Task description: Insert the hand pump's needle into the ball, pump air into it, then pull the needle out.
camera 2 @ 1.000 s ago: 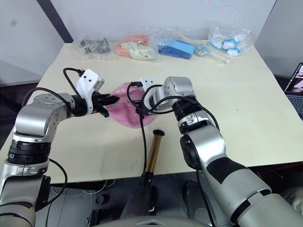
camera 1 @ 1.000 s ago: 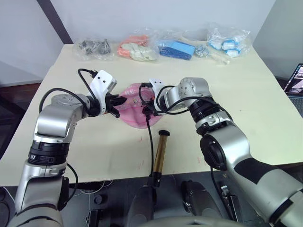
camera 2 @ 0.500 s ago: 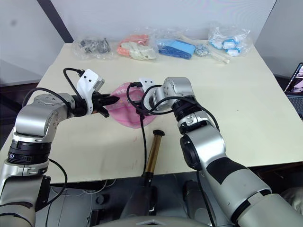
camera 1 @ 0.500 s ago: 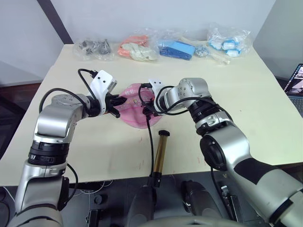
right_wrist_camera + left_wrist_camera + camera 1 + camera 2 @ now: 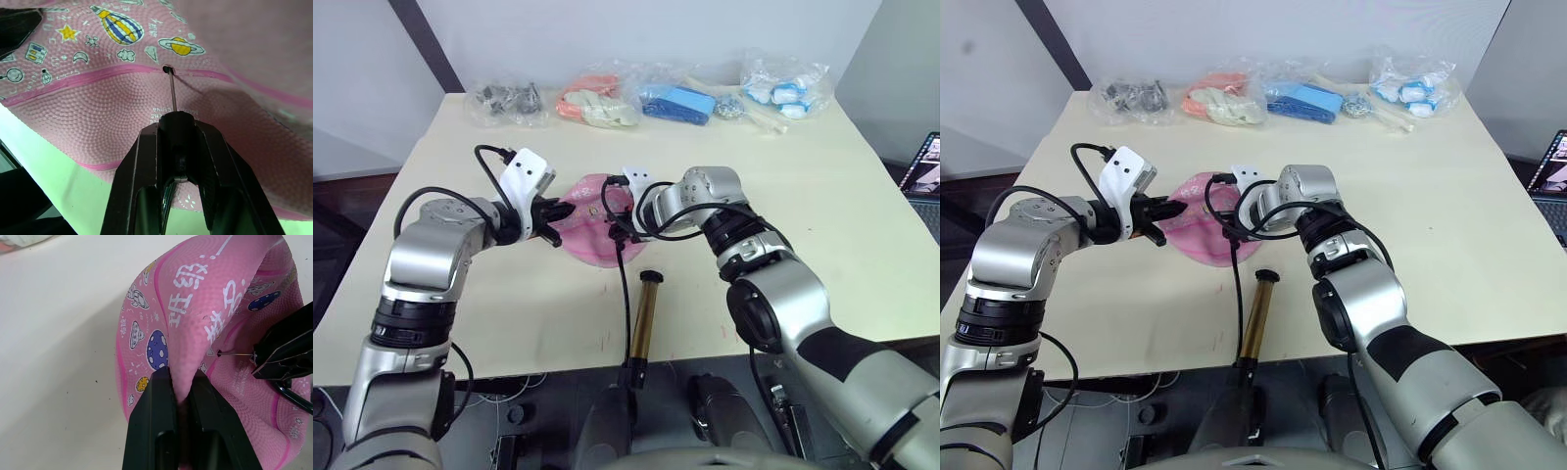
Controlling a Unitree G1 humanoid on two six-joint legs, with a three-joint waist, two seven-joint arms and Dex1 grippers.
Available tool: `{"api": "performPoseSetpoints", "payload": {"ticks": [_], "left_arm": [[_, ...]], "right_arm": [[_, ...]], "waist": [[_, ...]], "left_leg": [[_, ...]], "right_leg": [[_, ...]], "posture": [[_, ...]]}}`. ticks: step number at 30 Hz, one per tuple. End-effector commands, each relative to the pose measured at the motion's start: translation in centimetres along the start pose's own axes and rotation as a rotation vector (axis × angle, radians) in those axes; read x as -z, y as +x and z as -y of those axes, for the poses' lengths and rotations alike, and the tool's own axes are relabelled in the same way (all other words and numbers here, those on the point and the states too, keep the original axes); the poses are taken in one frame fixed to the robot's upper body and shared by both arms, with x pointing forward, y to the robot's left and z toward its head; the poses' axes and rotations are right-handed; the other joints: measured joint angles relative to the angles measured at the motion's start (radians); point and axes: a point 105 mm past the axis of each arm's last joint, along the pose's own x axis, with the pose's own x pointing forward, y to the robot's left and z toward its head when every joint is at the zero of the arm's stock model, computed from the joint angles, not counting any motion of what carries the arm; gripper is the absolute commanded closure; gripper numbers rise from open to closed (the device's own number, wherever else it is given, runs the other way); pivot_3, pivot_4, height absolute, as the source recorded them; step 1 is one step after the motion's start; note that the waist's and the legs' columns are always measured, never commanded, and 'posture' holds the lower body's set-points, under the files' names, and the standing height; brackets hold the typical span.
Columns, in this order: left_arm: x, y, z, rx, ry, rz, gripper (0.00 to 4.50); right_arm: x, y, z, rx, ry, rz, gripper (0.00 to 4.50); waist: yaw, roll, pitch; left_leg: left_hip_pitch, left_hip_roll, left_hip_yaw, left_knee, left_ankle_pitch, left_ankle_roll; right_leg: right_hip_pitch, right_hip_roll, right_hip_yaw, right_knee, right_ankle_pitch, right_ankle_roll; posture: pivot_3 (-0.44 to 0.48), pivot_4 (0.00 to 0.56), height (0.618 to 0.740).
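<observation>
The pink ball point(image 5: 590, 227), caved in like a bowl, lies mid-table. My left gripper point(image 5: 551, 217) is shut on a fold of the ball's rim point(image 5: 180, 377). My right gripper point(image 5: 615, 221) is shut on the black fitting point(image 5: 177, 128) of the needle point(image 5: 172, 93). The needle's tip touches the black valve dot point(image 5: 167, 69) on the ball. In the left wrist view the needle point(image 5: 234, 353) points at the ball's valve dot. The hand pump point(image 5: 644, 311) lies on the table near the front edge, its thin hose point(image 5: 626, 279) running up to my right gripper.
Several clear bags stand along the table's far edge: grey metal parts point(image 5: 507, 98), orange and white items point(image 5: 595, 104), blue items point(image 5: 677, 101) and white-blue items point(image 5: 786, 90). A laptop point(image 5: 925, 166) sits at the far right.
</observation>
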Motion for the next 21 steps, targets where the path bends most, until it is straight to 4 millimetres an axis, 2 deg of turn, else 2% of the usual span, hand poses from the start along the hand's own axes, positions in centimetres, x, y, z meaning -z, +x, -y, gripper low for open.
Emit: {"api": "performPoseSetpoints", "payload": {"ticks": [1, 4, 14, 21], "left_arm": [[1.5, 0.5, 1.4, 0.07, -0.017, -0.052, 4.48], [1.7, 0.5, 1.7, 0.084, -0.015, -0.053, 4.48], [2.0, 0.6, 2.4, 0.123, -0.018, -0.049, 4.48], [2.0, 0.6, 2.7, 0.137, -0.021, -0.04, 4.5]], "right_arm": [[1.7, 1.8, -2.2, -0.038, 0.021, -0.057, 4.14], [0.8, 1.5, -2.5, -0.066, 0.073, -0.022, 4.14], [-1.4, 0.3, -5.2, -0.215, 0.174, 0.039, 4.14], [-2.1, 0.4, -5.7, -0.24, 0.228, 0.075, 4.14]], "waist": [[0.0, 0.0, 0.0], [0.0, 0.0, -0.001], [-0.002, 0.0, 0.0], [-0.003, 0.0, 0.0]], "left_leg": [[0.0, 0.0, 0.0, 0.0, 0.0, 0.0], [0.001, 0.0, 0.0, 0.0, 0.0, 0.0], [0.001, 0.0, 0.0, 0.0, 0.0, 0.0], [0.0, 0.0, 0.0, 0.0, 0.0, 0.0]], "right_leg": [[0.0, 0.0, 0.0, 0.0, 0.0, 0.0], [0.001, 0.0, 0.0, 0.0, 0.0, 0.0], [0.001, 0.0, 0.0, 0.0, 0.0, 0.0], [0.0, 0.001, 0.0, 0.0, 0.0, 0.0]], "posture": [[0.0, 0.15, 0.74], [0.0, 0.15, 0.74], [0.0, 0.15, 0.74], [0.0, 0.15, 0.74]]}}
